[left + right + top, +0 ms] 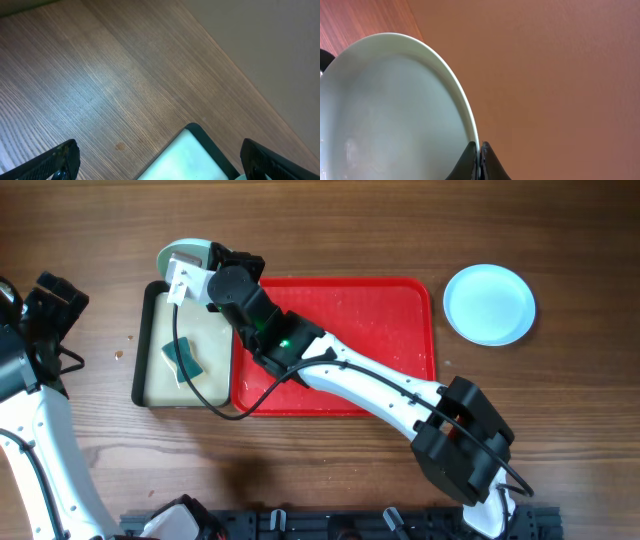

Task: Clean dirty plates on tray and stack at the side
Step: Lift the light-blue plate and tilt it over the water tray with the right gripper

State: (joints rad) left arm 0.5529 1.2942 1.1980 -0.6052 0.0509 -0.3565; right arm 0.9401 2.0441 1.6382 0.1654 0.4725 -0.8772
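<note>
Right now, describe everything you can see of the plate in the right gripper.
The plate is round, shallow and pale whitish-green, smooth glossy plastic by its look. The right gripper pinches its rim between shut fingers. Overhead, it shows at the black-rimmed tray's far end, partly hidden by the gripper; whether it rests on anything is unclear.

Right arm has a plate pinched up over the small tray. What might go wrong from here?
1. The right gripper holds the plate only by its thin rim, so it may pivot or slip out.
2. The plate hangs over the far rim of the black-rimmed tray, so a drop could land partly on the table.
3. The right arm's cable loops across the sponge and might drag it.
</note>
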